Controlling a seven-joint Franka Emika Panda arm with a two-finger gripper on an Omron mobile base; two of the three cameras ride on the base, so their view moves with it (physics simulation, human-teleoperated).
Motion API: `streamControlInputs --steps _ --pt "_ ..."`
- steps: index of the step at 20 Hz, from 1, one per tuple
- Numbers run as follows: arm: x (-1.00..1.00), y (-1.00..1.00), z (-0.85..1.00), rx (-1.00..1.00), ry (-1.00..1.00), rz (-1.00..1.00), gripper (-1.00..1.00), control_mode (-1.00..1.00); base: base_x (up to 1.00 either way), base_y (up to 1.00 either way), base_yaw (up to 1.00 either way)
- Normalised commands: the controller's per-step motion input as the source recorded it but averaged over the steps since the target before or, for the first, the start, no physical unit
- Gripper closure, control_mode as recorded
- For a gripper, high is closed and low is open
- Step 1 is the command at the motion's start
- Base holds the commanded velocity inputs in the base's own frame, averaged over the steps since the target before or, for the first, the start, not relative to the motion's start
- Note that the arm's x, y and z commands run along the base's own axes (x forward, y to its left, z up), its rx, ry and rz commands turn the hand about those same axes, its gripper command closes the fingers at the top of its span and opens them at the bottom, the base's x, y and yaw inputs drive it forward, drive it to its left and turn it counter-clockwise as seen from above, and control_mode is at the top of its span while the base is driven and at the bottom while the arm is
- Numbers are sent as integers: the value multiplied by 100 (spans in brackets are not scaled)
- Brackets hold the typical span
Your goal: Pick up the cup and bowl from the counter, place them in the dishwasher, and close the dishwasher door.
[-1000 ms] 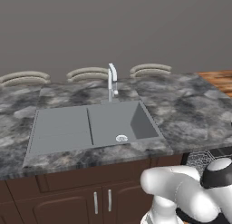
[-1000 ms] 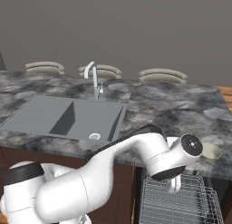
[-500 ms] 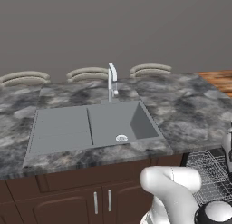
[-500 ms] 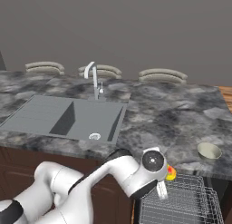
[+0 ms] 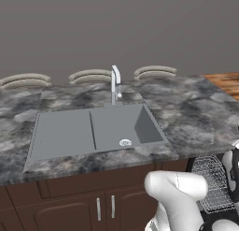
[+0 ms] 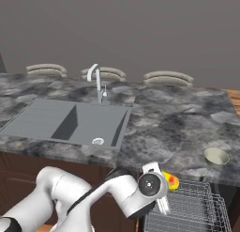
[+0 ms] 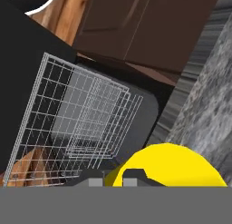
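Note:
My gripper (image 6: pixel 165 198) hangs low in front of the counter (image 6: pixel 178 118) edge, shut on the yellow cup (image 6: pixel 171 181). In the hand view the cup (image 7: pixel 167 166) bulges just past my gripper (image 7: pixel 113 180), its rim side hidden. Below it stands the dishwasher's pulled-out grey wire rack (image 7: pixel 77 123), also seen as the rack (image 6: pixel 187 212) and the rack (image 5: pixel 210 183). The black dishwasher door (image 7: pixel 27 73) lies open under the rack. The pale bowl (image 6: pixel 216 156) sits on the counter at the right, near the front edge, apart from the gripper.
A grey inset sink (image 5: pixel 93 129) with a tall faucet (image 5: pixel 115 83) takes the middle of the counter. Brown cabinets (image 5: pixel 93 202) with silver handles stand left of the dishwasher. Three stool backs (image 6: pixel 168 78) line the far side.
The arm has swung down and left from counter height to the front of the counter, carrying the cup over the rack. The bowl, earlier partly hidden by the hand, shows whole.

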Motion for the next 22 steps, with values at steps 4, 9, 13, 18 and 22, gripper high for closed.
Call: streamControlInputs --steps 4,9,13,18,22 --pt "-12 -4 -24 -3 -5 4 100 -100 0 0 0" --pt "-7 0 -22 -11 0 3 100 -100 0 0 0" --pt "-1 0 -20 -9 0 3 100 -100 0 0 0" --pt "-6 0 -24 -2 0 3 100 -100 0 0 0" --pt "-6 -1 -29 0 0 1 100 -100 0 0 0"
